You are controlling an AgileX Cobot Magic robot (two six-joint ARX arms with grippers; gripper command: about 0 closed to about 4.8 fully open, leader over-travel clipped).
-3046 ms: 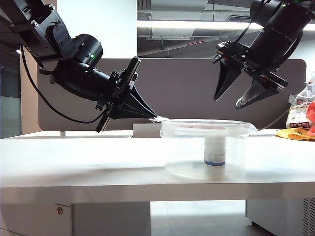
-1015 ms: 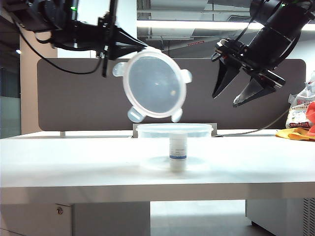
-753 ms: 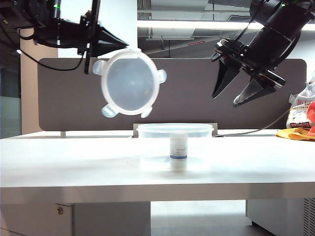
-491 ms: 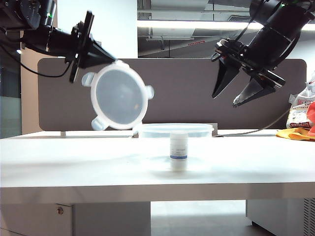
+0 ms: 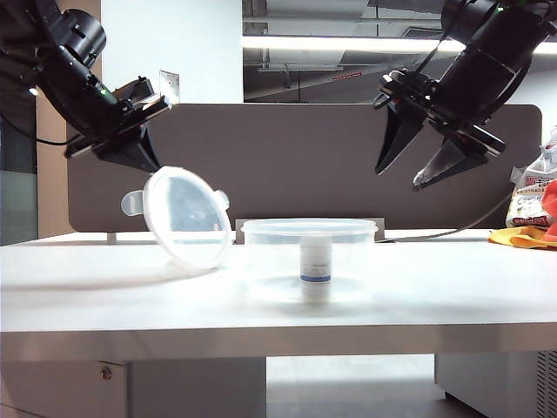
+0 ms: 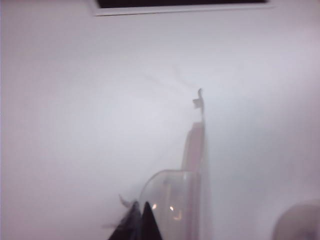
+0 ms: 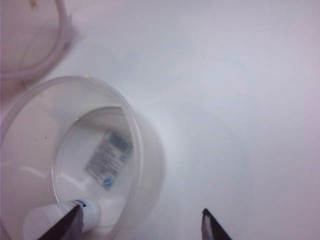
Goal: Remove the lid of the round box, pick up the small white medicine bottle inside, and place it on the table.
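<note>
The round box (image 5: 348, 252) stands uncovered on the table (image 5: 104, 287), with the small white medicine bottle (image 5: 315, 266) upright inside. To its left, my left gripper (image 5: 150, 167) is shut on the rim of the lid (image 5: 187, 218). The lid hangs tilted, its lower edge close to the table top. In the left wrist view the lid (image 6: 196, 150) shows edge-on beyond the left gripper (image 6: 141, 204). My right gripper (image 5: 399, 180) hangs open above the box's right side. Its wrist view shows the box (image 7: 147, 165), the bottle (image 7: 55, 222) and the lid (image 7: 37, 47).
A dark partition panel (image 5: 305, 157) closes the back of the table. An orange cloth and a printed bag (image 5: 526, 218) lie at the far right edge. A small grey block (image 5: 248, 228) sits behind the box.
My left gripper has carried the lid from the box to the left, its lower edge close to the table top. The right arm has hardly moved; the box and bottle have shifted left and back.
</note>
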